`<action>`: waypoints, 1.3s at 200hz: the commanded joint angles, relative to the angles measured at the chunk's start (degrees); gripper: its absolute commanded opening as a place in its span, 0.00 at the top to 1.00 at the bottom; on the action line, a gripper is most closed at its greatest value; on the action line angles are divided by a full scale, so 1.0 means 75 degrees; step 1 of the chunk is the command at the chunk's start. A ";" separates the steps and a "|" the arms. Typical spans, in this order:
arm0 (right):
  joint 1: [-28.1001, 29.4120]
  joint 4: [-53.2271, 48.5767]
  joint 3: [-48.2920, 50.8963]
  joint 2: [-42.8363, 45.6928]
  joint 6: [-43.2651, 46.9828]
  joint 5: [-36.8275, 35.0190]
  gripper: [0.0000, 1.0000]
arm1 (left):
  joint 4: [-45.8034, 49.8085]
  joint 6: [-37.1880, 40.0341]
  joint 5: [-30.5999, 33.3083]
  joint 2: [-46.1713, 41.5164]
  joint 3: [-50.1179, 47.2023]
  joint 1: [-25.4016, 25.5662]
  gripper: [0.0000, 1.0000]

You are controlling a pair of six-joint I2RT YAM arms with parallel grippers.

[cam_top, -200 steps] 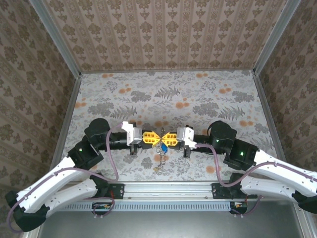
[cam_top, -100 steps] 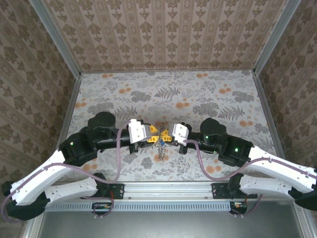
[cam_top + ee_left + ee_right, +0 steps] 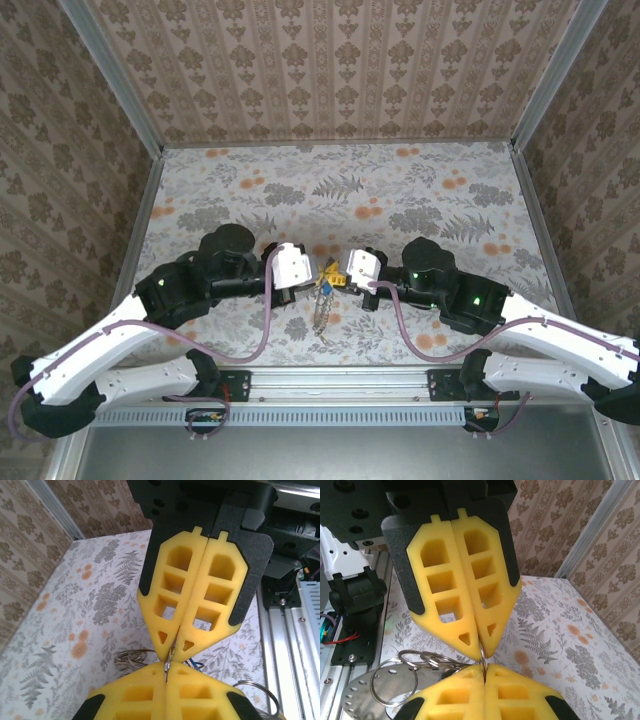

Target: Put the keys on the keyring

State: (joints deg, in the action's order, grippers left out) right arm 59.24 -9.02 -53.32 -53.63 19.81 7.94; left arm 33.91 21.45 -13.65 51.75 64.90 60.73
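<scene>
While clamped nose to nose above the middle of the floral table (image 3: 430,200), sharing one thin silvery wire ring (image 3: 169,661).
At left gripper (image 3: 175,647), black with yellow fingers: jaws fully closed, nipping that ring. Just below: tiny blue-headed metal keys (image 3: 328,284), thin silvery-grey keyring chain (image 3: 321,315) trailing nearward. At matching right gripper (image 3: 482,652): closed tight on same ring.

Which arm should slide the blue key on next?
Right, narrowly. Left hand and right hand are both shut, tip to tip, on one thin ring. Loose rings hang close beside the right hand's tips, so the left could just hold. Blue key mostly hidden.
</scene>
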 commanded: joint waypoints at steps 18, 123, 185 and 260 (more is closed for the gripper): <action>0.0000 0.0271 -0.0238 0.0119 0.0095 0.0372 0.98 | -0.0644 -0.0113 -0.0281 -0.0481 -0.0390 -0.0012 1.00; -0.0012 0.0531 -0.0085 0.0299 -0.0037 0.1156 0.83 | -0.5002 -0.2008 -0.3309 -0.1578 -0.2380 -0.1033 1.00; -0.0030 0.0682 0.0017 0.0457 -0.0070 0.0888 0.96 | -0.6422 -0.2856 -0.4038 -0.1462 -0.2737 -0.1196 1.00; -0.0083 0.0235 -0.0343 0.0223 -0.0020 -0.0397 1.00 | -0.0001 -0.0177 -0.0562 -0.0220 0.0421 -0.0016 0.84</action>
State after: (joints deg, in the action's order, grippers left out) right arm 59.24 -4.49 -53.95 -50.48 19.35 10.96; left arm 18.39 11.97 -28.45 47.18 59.88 56.69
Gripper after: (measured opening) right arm 0.064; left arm 0.133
